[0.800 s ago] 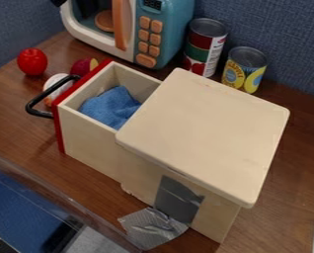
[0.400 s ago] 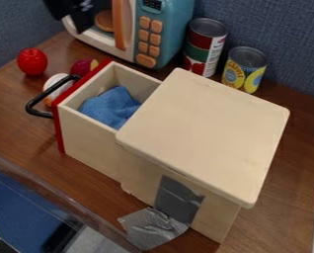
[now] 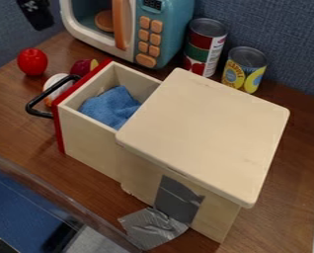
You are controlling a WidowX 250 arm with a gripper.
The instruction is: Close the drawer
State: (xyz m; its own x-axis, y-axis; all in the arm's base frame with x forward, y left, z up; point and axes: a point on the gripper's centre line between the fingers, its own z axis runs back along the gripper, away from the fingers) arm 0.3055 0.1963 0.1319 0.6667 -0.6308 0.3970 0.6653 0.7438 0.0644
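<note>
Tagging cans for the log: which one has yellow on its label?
The shorter can, on the right, farther from the microwave. Its label shows yellow; the taller can shows red and green instead.

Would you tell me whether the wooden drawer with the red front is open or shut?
Open: the wooden drawer juts out from its box, showing the crumpled blue cloth inside.

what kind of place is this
Probably a robot test bench made up as a toy kitchen: a toy microwave, food cans and a red toy-like fruit share a wood-look tabletop.
</note>
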